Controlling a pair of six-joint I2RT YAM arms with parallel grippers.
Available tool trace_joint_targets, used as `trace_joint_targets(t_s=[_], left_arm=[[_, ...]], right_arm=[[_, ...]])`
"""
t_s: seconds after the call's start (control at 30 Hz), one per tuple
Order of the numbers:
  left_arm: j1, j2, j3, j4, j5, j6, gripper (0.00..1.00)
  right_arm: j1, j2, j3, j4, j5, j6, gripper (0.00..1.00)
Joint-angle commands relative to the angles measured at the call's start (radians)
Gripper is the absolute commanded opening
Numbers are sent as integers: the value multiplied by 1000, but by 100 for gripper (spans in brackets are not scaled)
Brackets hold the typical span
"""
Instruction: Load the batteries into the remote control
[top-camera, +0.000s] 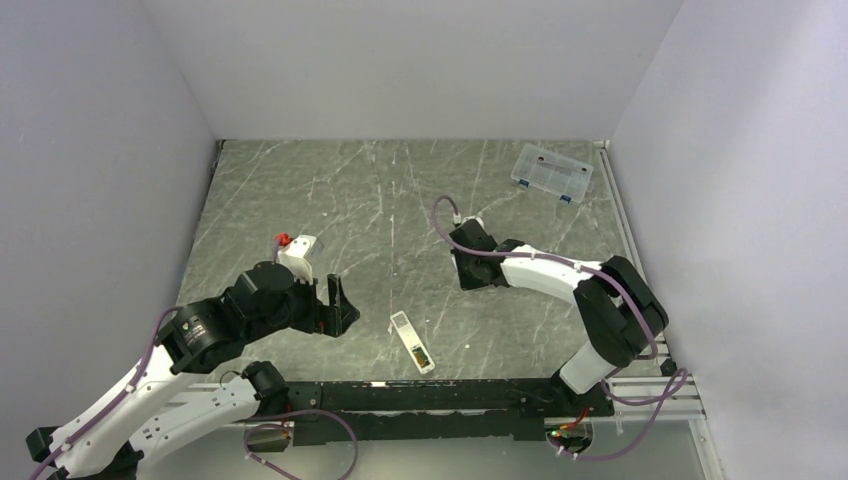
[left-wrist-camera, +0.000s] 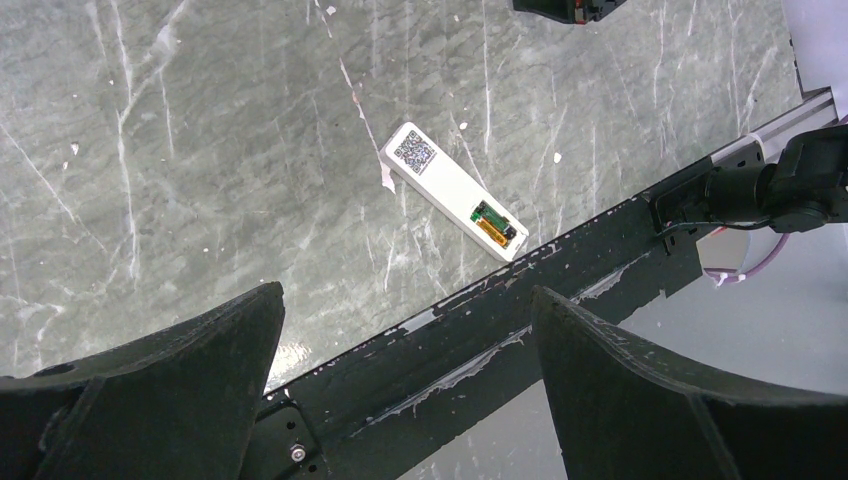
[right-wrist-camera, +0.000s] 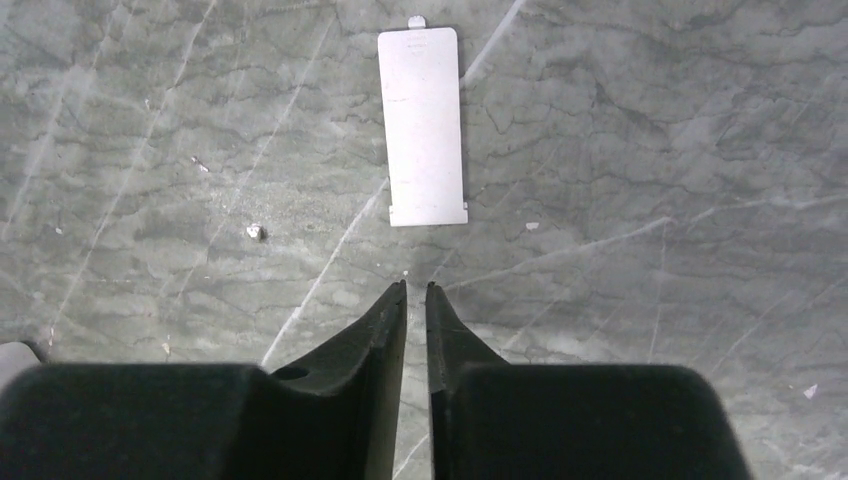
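Remote control (left-wrist-camera: 437, 176): white bar, back face up, flat on the desk (top-camera: 330, 190), just beyond the black front rail (top-camera: 430, 390) and at an angle to it. QR label is at the end away from the rail, open recess at the end nearest it. Batteries (left-wrist-camera: 495, 222): both in the recess side by side, green one and gold one touching. Loading looks done; seating depth can't be told.

Handling, judged: the remote is light, stiff, smooth plastic and likely slides on the stone desk. Pinch across its long narrow sides near the label end, clear of the recess, and keep it level so the cells don't drop out. The cells are tiny and round, so they roll.

Left gripper (left-wrist-camera: 405, 295): spread wide, holding nothing, hanging over the desk with the remote ahead of it.

Right gripper (right-wrist-camera: 416, 290): fingers pressed almost together with a thin slit, nothing between them, farther from the rail than the remote.

Flat white cover piece (right-wrist-camera: 423, 125): on the desk just ahead of those tips, not touching. It is thin and hard to lift off flat.

Clear compartment box (top-camera: 551, 172): well apart from the rail, at the far right.
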Motion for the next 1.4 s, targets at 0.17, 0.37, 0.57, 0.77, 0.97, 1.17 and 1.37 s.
trace_joint_targets(t_s=[0.17, 0.37, 0.57, 0.77, 0.97, 1.17, 1.37], left_arm=[[-2, -5, 3, 29, -9, 0, 99], [-2, -5, 3, 26, -8, 0, 99], [-2, -6, 2, 26, -7, 0, 99], [-2, -6, 4, 28, -8, 2, 99], [-2, -1, 3, 27, -7, 2, 99], [-2, 0, 4, 28, -8, 2, 99], [-2, 0, 4, 28, -7, 2, 99]], right_arm=[[-1, -4, 99, -45, 45, 10, 43], [-8, 62, 155, -48, 40, 0, 54], [-22, 120, 173, -31, 32, -2, 55], [-30, 136, 165, -25, 30, -5, 55], [-35, 139, 152, -20, 14, -14, 53], [-36, 121, 117, -15, -2, -11, 51], [-34, 89, 75, -14, 6, -8, 49]])
